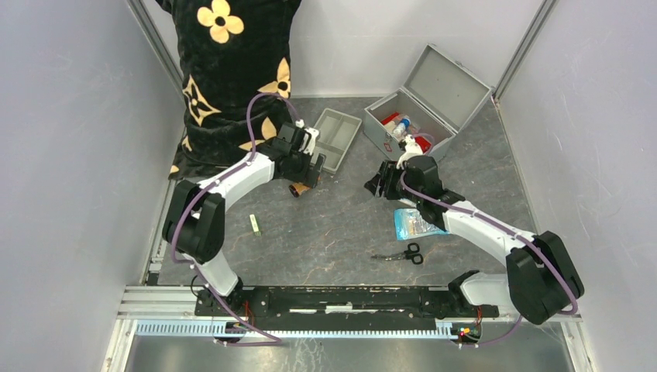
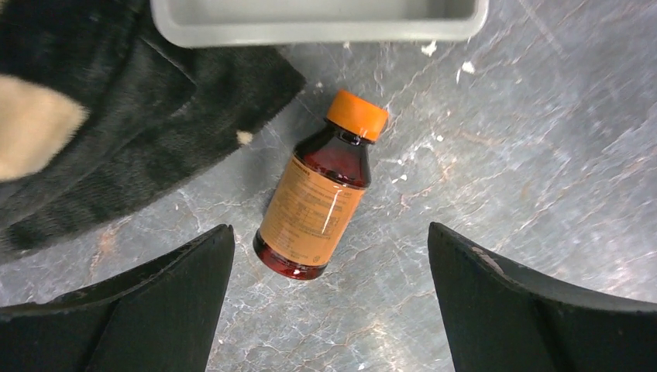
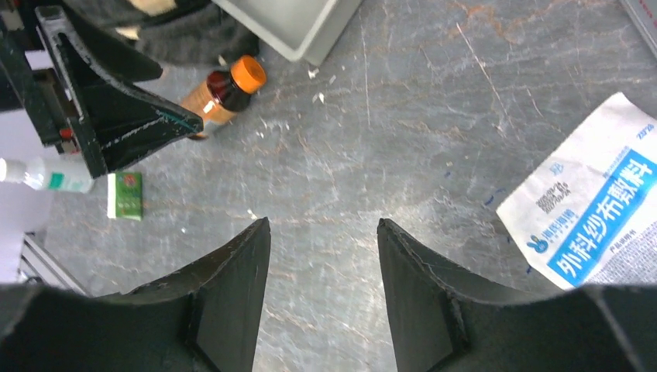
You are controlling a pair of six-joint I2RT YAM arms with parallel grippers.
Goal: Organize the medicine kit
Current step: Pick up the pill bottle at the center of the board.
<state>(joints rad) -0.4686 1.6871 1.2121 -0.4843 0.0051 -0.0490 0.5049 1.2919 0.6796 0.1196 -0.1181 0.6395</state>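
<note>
An amber syrup bottle (image 2: 318, 201) with an orange cap and label lies on its side on the table, also visible from above (image 1: 297, 188) and in the right wrist view (image 3: 221, 89). My left gripper (image 2: 329, 227) is open and hovers over it, fingers on either side of its base without touching; from above it sits beside the tray (image 1: 306, 174). My right gripper (image 3: 324, 222) is open and empty over bare table, left of the open grey medicine box (image 1: 377, 133), which holds several items.
A grey tray (image 1: 335, 138) lies just beyond the bottle (image 2: 310, 31). A gauze packet (image 1: 416, 223), scissors (image 1: 403, 253) and a small green box (image 1: 255, 225) lie on the table. A black flowered cloth (image 1: 225, 62) drapes over the back left, close to the bottle.
</note>
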